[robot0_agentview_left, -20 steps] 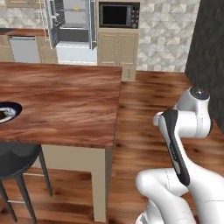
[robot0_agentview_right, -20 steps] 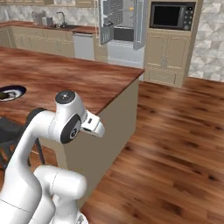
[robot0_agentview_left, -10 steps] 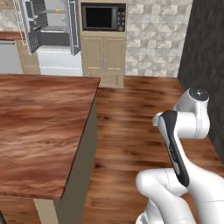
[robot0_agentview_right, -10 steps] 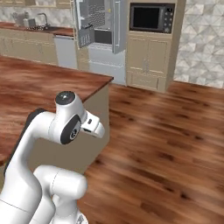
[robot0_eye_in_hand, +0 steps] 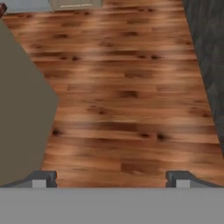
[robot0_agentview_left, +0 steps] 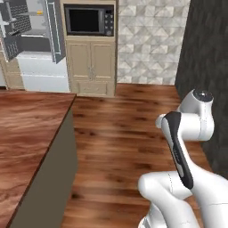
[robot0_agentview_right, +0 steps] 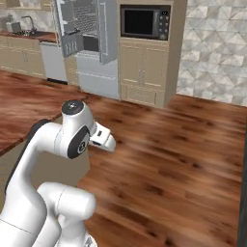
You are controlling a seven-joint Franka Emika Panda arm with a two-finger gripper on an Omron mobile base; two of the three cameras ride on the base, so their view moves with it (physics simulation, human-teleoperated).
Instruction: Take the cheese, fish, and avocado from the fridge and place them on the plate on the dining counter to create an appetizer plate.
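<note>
The fridge (robot0_agentview_left: 33,42) stands at the far wall with its doors swung open, grey shelves and door bins showing; it is also in the right base view (robot0_agentview_right: 89,41). What lies on its shelves is too small to make out as cheese, fish or avocado. The dining counter (robot0_agentview_left: 26,133) with its reddish wood top reaches in from the left, and its plain side (robot0_eye_in_hand: 22,109) is in the hand view. The plate is out of view. My gripper (robot0_eye_in_hand: 111,178) hangs open over bare wooden floor, nothing between its fingertips (robot0_eye_in_hand: 43,178). The arm is folded close to the base.
A beige cabinet with a black microwave (robot0_agentview_left: 89,20) stands right of the fridge. A dark wall (robot0_agentview_left: 205,67) closes the right side. A sink counter (robot0_agentview_right: 24,34) and dishwasher (robot0_agentview_right: 53,60) lie left of the fridge. Brown wooden floor (robot0_agentview_right: 183,144) stretches between me and the cabinets.
The whole picture has shifted: the base has moved, so the counter and fridge slid left and the plate left the view. The arm's pose is unchanged and the gripper stays open.
</note>
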